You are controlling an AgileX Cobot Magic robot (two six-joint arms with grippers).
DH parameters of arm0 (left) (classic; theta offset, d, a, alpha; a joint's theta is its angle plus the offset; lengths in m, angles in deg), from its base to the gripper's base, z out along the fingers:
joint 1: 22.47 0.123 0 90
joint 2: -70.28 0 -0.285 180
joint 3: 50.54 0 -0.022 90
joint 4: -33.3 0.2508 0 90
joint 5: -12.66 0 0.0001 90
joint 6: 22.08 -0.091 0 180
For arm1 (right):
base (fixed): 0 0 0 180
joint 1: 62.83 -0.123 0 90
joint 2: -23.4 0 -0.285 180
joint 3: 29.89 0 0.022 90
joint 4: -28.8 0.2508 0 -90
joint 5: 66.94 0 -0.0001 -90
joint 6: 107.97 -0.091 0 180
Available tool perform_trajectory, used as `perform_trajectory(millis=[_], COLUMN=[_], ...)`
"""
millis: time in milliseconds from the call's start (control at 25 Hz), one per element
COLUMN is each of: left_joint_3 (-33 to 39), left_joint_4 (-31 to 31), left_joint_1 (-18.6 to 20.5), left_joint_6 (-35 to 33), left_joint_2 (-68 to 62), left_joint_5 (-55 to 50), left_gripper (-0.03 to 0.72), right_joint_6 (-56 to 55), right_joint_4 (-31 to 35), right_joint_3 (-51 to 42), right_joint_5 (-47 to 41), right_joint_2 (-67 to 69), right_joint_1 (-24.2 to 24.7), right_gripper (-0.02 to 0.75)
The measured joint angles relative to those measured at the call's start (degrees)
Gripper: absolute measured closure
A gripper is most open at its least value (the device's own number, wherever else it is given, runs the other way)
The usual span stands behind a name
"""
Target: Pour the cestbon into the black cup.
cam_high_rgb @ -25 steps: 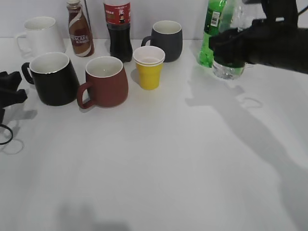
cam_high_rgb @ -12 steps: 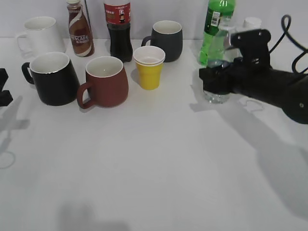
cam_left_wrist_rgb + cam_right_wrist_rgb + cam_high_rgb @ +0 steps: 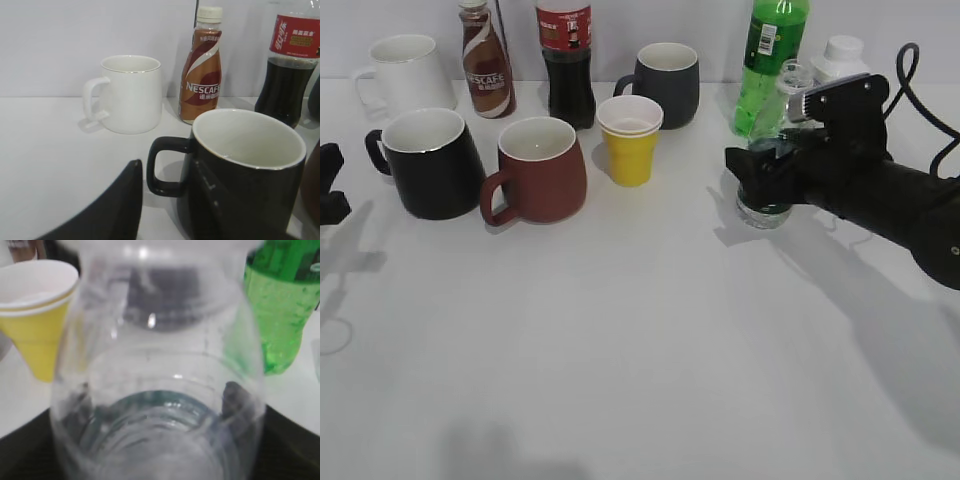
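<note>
Exterior view: the right gripper (image 3: 763, 180) is opening around the mid-body of the cestbon (image 3: 772, 150), whose base now sits at or just above the table (image 3: 640, 350), left of and nearer than the spot beside the green soda bottle (image 3: 767, 60) where it was a second ago; over that second it has travelled leftward and down, clear of the soda bottle and the white cap (image 3: 842, 52) behind. This suggests the cestbon is being set down here, not carried to the pour: the black cup (image 3: 428, 160) stands at far left, well apart, with the red-brown mug (image 3: 538, 168) and the yellow paper cup (image 3: 630, 138) between. The left gripper (image 3: 332, 185) shows only as a dark shape at the left edge, just left of the black cup. Left wrist view: the black cup (image 3: 240, 170) fills the lower right, its handle pointing left and its white interior empty; the left gripper (image 3: 165, 210) has its fingers spread to either side of the handle, holding nothing. A white mug (image 3: 131, 92) and a Nescafe bottle (image 3: 202, 75) stand behind. Right wrist view: the cestbon (image 3: 160, 390) fills the frame, clear and ribbed, between opened dark fingers (image 3: 30, 450) at the lower corners; the yellow paper cup (image 3: 37, 310) lies left, the green soda bottle (image 3: 280, 315) right.
</note>
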Motion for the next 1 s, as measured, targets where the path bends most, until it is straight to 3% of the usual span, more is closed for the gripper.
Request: perform_trajectory(millis=[320,440,600,720,840,1000], left_joint_3=[0.2,0.2,-1.4,-7.1,-12.6,-15.2], left_joint_4=[2.0,2.6,3.0,2.8,1.8,-0.7], left_joint_1=[0.0,0.0,-0.7,-2.7,-5.0,-7.0], left_joint_6=[0.0,0.0,0.3,1.2,1.5,1.5], left_joint_2=[5.7,13.2,29.1,42.3,55.0,66.5], left_joint_5=[-0.5,-7.5,-29.4,-54.4,-72.9,-85.7], left_gripper=[0.447,0.447,0.447,0.446,0.433,0.319], right_joint_6=[0.3,0.4,0.4,0.3,0.1,-0.1], right_joint_4=[2.4,2.1,-0.8,-1.9,-2.0,0.6], right_joint_3=[0.0,0.0,0.1,0.2,0.2,0.3], right_joint_5=[0.6,-2.4,-18.2,-28.1,-39.5,-60.7], right_joint_2=[-7.9,-16.1,-29.3,-38.5,-47.1,-59.9], right_joint_1=[0.0,0.0,0.0,-0.1,-0.9,-5.1], right_gripper=[0.095,0.095,0.095,0.095,0.095,0.095])
